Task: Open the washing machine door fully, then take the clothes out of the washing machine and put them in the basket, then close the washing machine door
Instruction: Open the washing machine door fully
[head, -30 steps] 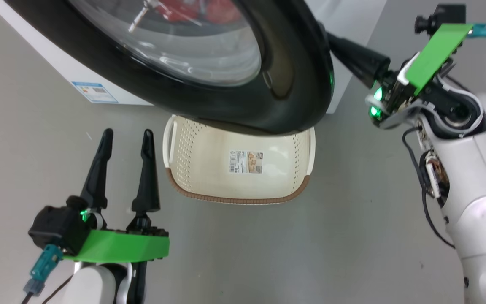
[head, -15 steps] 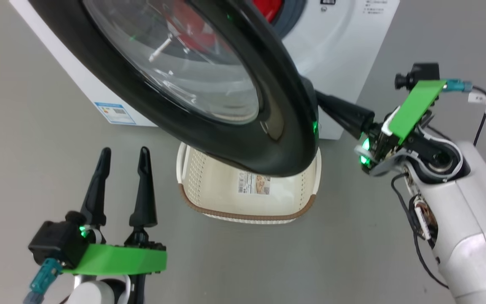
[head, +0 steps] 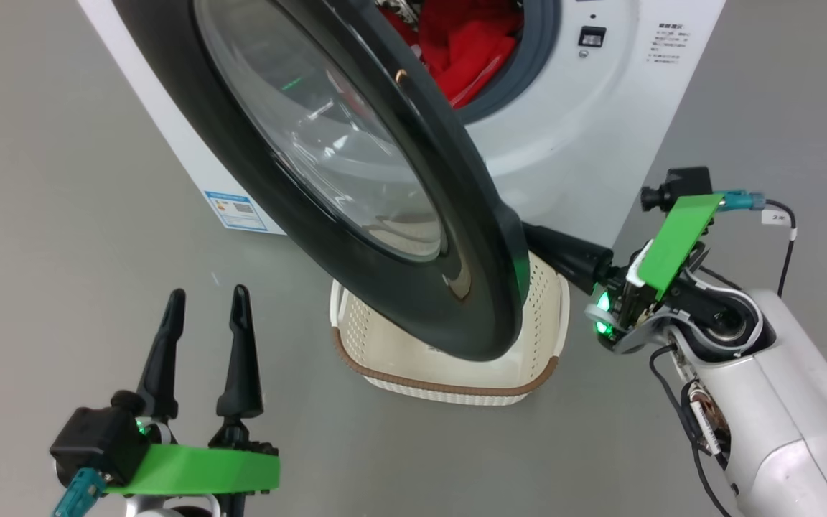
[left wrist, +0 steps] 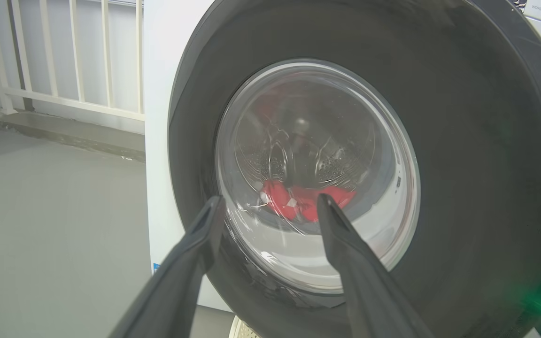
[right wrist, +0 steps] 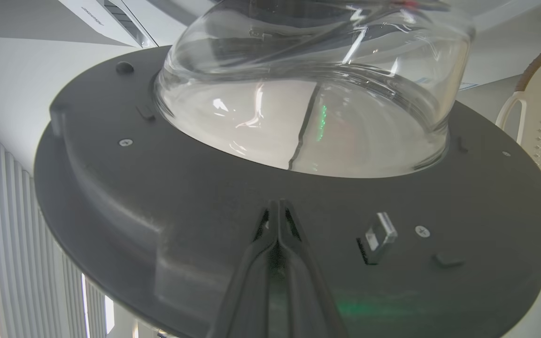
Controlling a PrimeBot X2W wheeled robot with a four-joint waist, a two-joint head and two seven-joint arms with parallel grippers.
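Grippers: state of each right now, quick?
Left gripper: open, holding nothing.
Right gripper: closed, holding nothing, tips at the inner side of the washing machine door.

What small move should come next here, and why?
Probably the shut right tool should push the round black-rimmed glass door wider: its tips sit at the door's grey inner face, the door stands partly open, and red clothes lie inside.
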